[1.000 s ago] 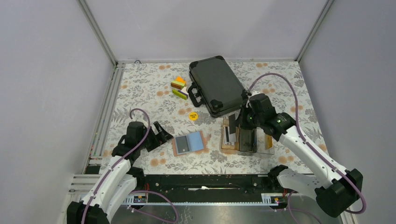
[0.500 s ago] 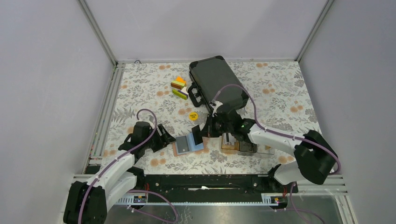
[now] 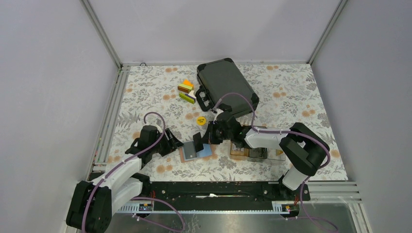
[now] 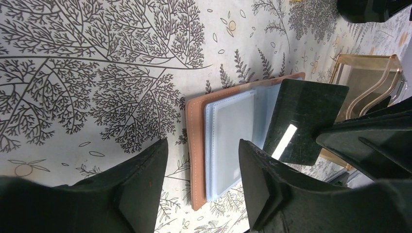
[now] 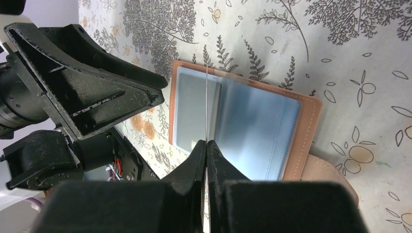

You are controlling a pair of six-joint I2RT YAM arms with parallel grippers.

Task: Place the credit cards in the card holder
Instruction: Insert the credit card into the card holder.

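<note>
— Above the table, from the top camera, what do you hold?
— My right gripper (image 3: 206, 138) is clamped on a dark thin plastic card (image 3: 197, 142), tilted over the open salmon-pink card holder with blue-grey pockets (image 3: 183, 153). My left gripper (image 3: 171, 141) is just beside its left edge, fingers apart, holding nothing.
— And the left wrist camera?
— The dark card (image 4: 303, 119) hangs above the pages, not in any pocket. I think its corner may miss the slot and push the card holder (image 4: 197, 145) away, because nothing pins it.
— The right wrist camera?
— The card (image 5: 206, 104) shows edge-on. Which slot it aims at, I cannot tell. If it jams, it may slip between my fingers.
</note>
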